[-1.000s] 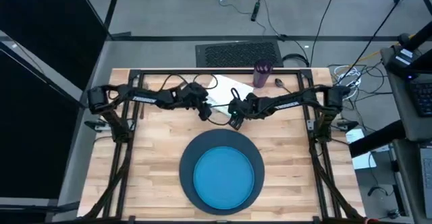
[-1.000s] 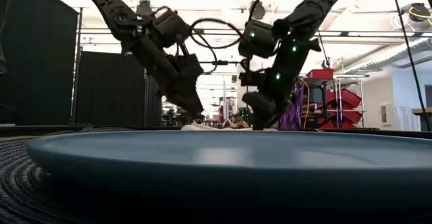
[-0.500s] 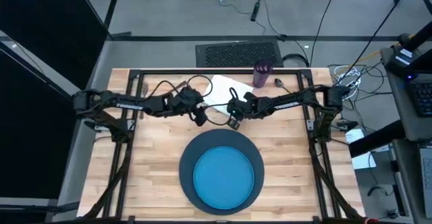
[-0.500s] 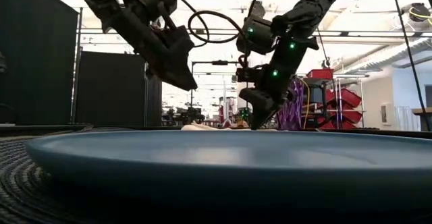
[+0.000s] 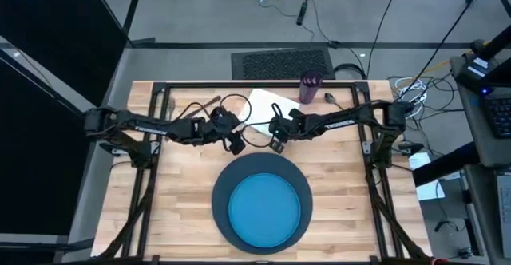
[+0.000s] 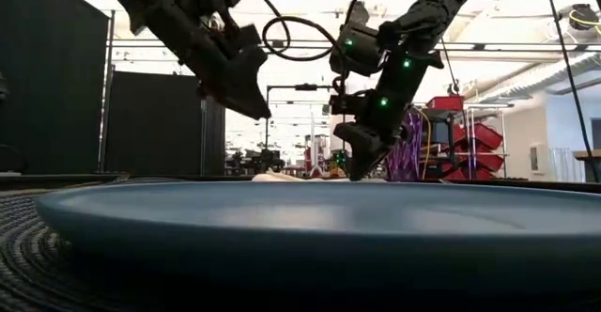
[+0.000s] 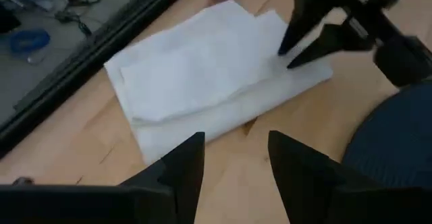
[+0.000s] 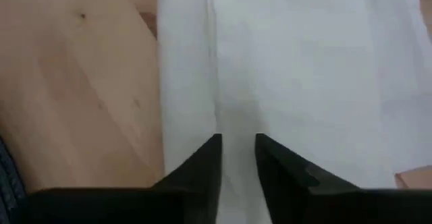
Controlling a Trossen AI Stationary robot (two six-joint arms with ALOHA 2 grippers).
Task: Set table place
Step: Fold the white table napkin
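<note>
A folded white napkin (image 5: 267,105) lies flat on the table (image 5: 184,177) near its far edge. My right gripper (image 5: 276,143) is down at the napkin's near edge, its fingers a narrow gap apart (image 8: 236,140). My left gripper (image 5: 236,145) hangs open above the bare planks just left of it, with nothing between its fingers (image 7: 233,140). The bright blue plate (image 5: 264,207) sits on the dark navy disc (image 5: 223,177) at the near middle. The purple cup (image 5: 310,87) stands upright behind the napkin. My right gripper rests its fingertips (image 7: 291,61) on the napkin's top layer (image 8: 236,109) close to its near edge. They come from above, slanting toward the left, and napkin shows in the narrow gap between them. The napkin lies flat on the table.
A small metal utensil (image 5: 330,98) lies right of the cup. The black frame rail (image 5: 263,84) runs along the far edge. Bare planks lie to the left (image 5: 176,201) and right (image 5: 343,201) of the disc.
My left gripper has risen from low beside the napkin and drawn back a little toward the near and left edges. My right gripper has stayed down at the napkin. The napkin has not visibly moved.
</note>
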